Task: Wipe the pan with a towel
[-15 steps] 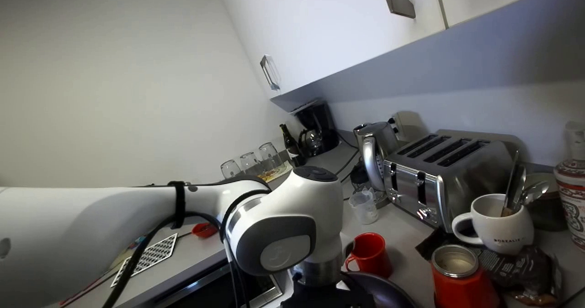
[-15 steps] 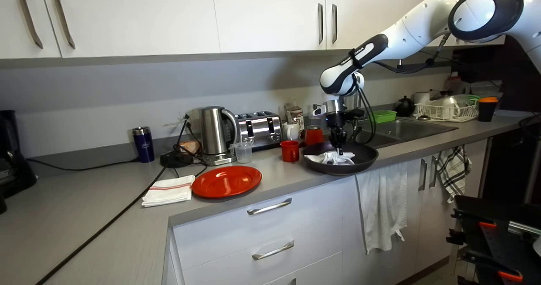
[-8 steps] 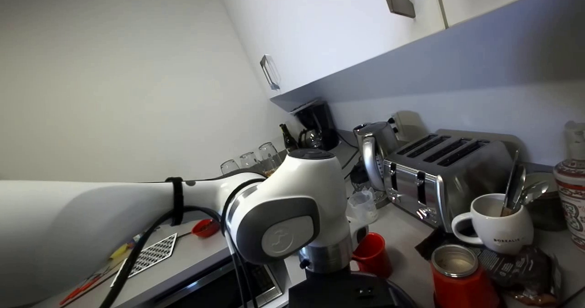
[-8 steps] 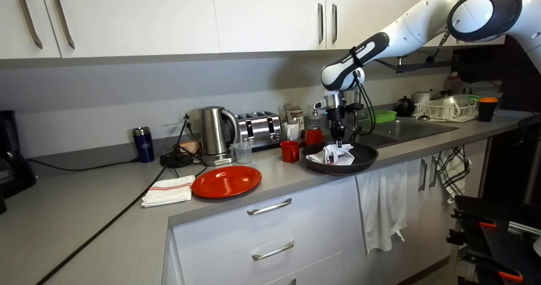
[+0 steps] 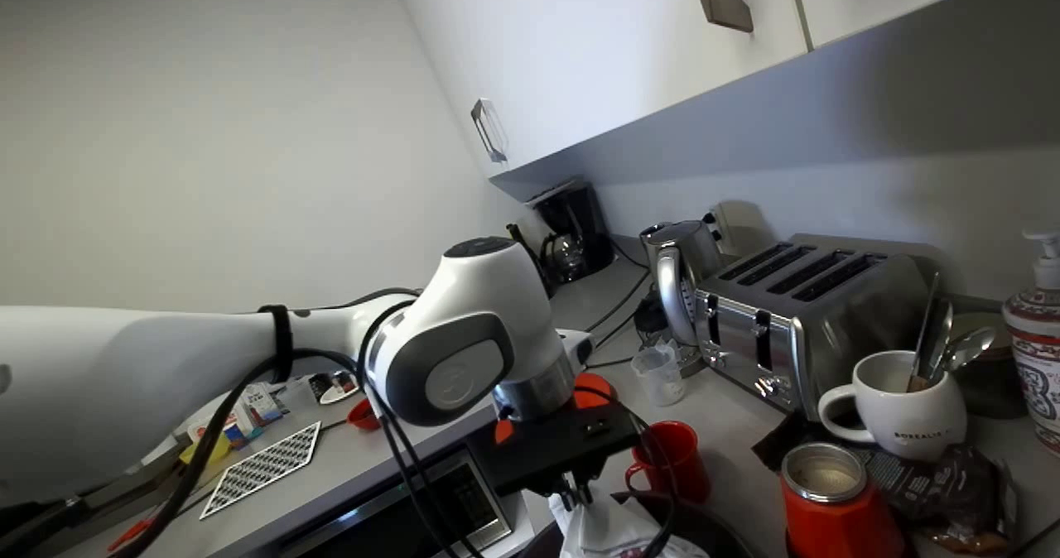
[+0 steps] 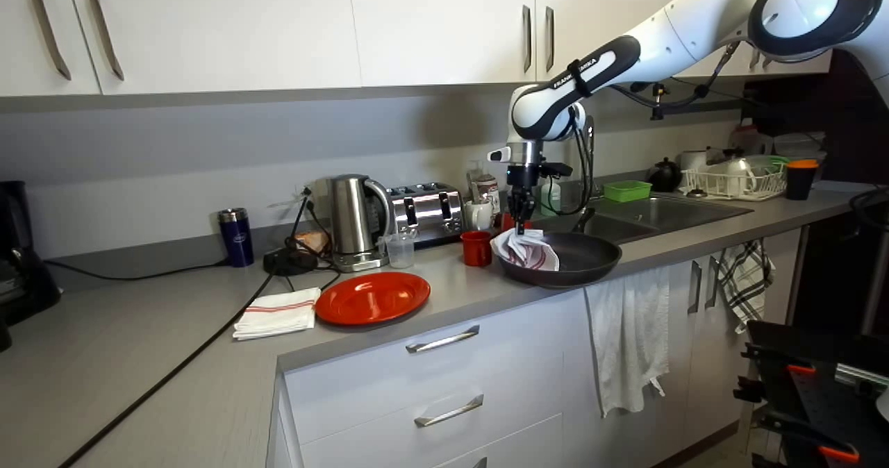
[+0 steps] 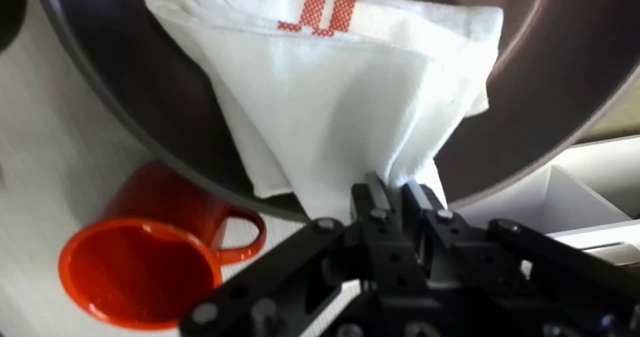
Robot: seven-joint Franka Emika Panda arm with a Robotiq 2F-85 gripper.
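While my pinch is this small, dragging hard is the risk

Since I've got the gripper [image 7: 396, 189] clamped on only a gathered bit of the towel [image 7: 320, 92], a hard pull could slip it loose or bunch it up. Most of the towel drapes over one side of the pan [image 6: 590, 254]; whether it presses on the bottom, I can't tell. I look close to the rim there, so going straight down may strike it and tip or shove the pan. Red mug [image 7: 150, 257] just beside, handle my way: sideways overshoot could knock it over. Pan sits near the front edge of the counter [image 6: 444, 284], so pushing outward risks a fall. Farther back, the toaster [image 6: 429, 221] only matters if I swing wide.
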